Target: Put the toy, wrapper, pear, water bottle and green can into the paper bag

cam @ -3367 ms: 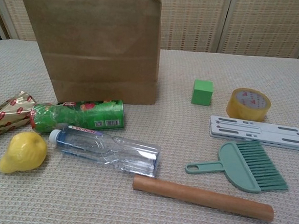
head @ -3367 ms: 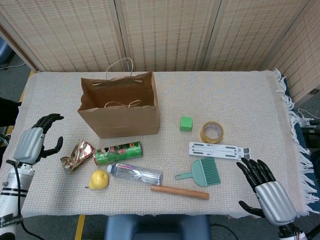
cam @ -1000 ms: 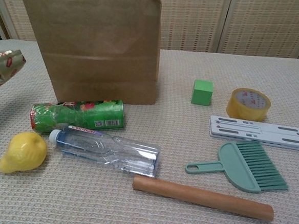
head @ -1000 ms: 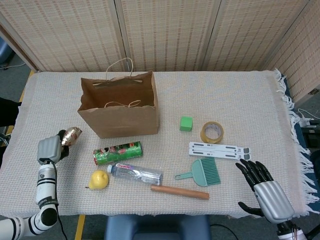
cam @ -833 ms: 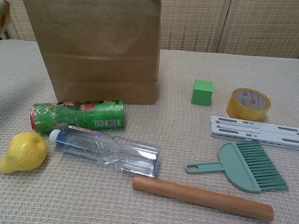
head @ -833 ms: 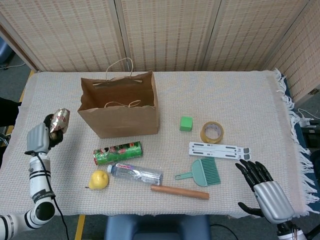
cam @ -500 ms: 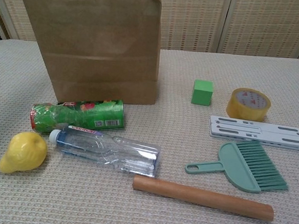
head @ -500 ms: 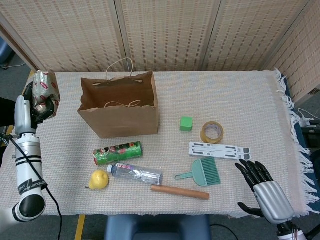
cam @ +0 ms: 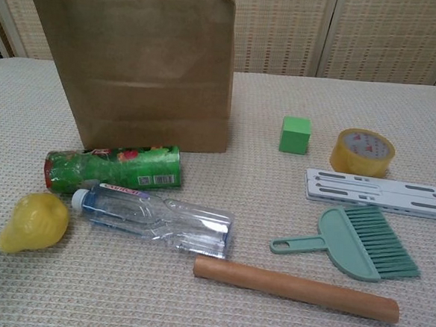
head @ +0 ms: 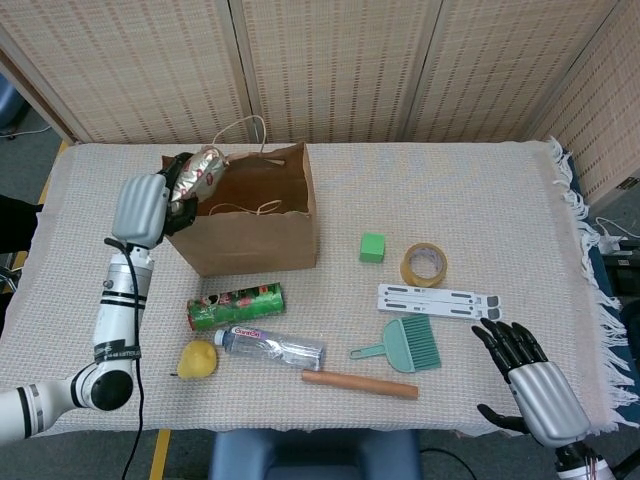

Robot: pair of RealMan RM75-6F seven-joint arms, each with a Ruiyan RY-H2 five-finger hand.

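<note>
left robot hand grips the shiny crumpled foil wrapper over the left rim of the open brown paper bag, held above the opening, i think, so it can drop in. right robot hand rests open, empty.

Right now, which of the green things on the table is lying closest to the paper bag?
The green can, on its side just in front of the paper bag. The green cube and green brush lie further right.
</note>
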